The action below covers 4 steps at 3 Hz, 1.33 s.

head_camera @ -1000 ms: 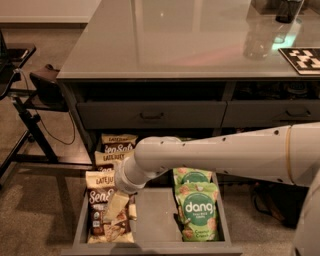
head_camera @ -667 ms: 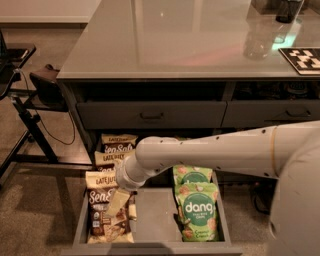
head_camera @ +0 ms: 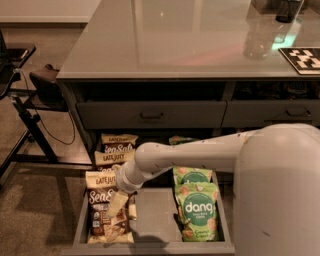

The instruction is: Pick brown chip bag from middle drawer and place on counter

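Observation:
The middle drawer [head_camera: 152, 220] is pulled open below the counter [head_camera: 165, 40]. Three brown chip bags lie in a row along its left side: the front one [head_camera: 100, 207], a middle one [head_camera: 114, 158] and a back one [head_camera: 118, 142]. My gripper [head_camera: 120, 204] reaches down from the white arm [head_camera: 200, 155] and sits on the right part of the front brown bag, touching it. The bag leans back against the bags behind it.
Green "dang" bags [head_camera: 199, 210] lie on the drawer's right side, one more [head_camera: 180, 140] at the back. Closed drawer fronts with dark handles [head_camera: 151, 116] sit above. A clear bottle [head_camera: 257, 37], a dark cup [head_camera: 290, 10] and a marker tag [head_camera: 305, 59] stand on the counter. A black stand [head_camera: 25, 105] is at the left.
The gripper stays at the front brown bag. The near part of the arm has swung closer and fills more of the right side.

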Each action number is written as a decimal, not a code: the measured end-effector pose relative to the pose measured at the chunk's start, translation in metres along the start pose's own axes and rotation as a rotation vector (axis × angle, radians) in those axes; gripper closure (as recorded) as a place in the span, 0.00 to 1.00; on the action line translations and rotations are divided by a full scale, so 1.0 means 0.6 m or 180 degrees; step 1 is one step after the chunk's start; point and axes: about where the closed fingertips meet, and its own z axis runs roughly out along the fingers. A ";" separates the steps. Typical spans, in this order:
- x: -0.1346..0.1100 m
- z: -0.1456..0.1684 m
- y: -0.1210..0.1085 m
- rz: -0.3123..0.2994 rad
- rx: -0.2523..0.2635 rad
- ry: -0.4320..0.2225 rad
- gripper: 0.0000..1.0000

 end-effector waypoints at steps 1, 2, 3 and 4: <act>0.024 0.042 -0.011 0.0033 0.0002 -0.0028 0.00; 0.062 0.105 -0.040 0.0163 -0.0002 -0.0082 0.00; 0.063 0.106 -0.040 0.0164 -0.0002 -0.0082 0.00; 0.082 0.119 -0.043 0.0234 -0.0011 -0.0046 0.00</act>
